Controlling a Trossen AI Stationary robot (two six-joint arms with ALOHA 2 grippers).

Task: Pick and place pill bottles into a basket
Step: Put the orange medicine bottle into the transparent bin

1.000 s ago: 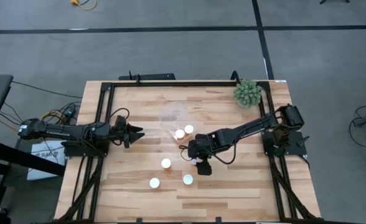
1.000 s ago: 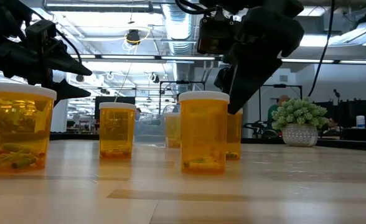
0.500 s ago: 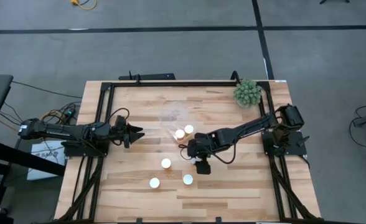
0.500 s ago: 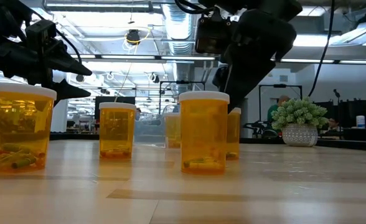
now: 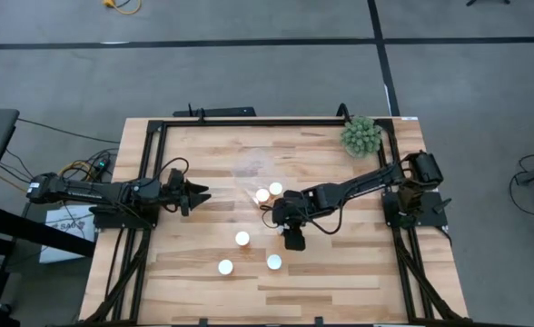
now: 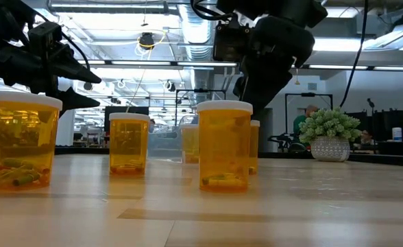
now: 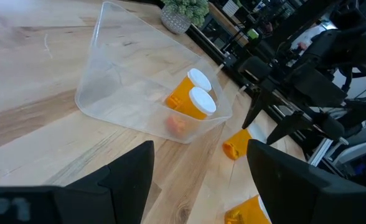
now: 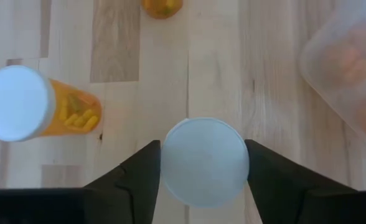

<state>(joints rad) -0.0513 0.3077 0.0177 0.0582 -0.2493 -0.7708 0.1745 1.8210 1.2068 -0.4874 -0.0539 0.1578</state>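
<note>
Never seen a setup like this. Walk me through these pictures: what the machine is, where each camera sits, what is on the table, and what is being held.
Two dark robot arms work at a wooden table. One camera looks straight down, one sits at tabletop level, one rides each wrist. Three white-capped orange pill bottles stand loose. Two more lie in the clear basket. A green plant ball sits in a corner. The right tool has its fingers against both sides of one bottle's white cap. The left tool waits at the table's left edge, holding nothing.

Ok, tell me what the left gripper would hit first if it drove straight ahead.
Most likely the clear basket lying ahead of the left gripper, with two pill bottles inside; depth is hard to judge.
</note>
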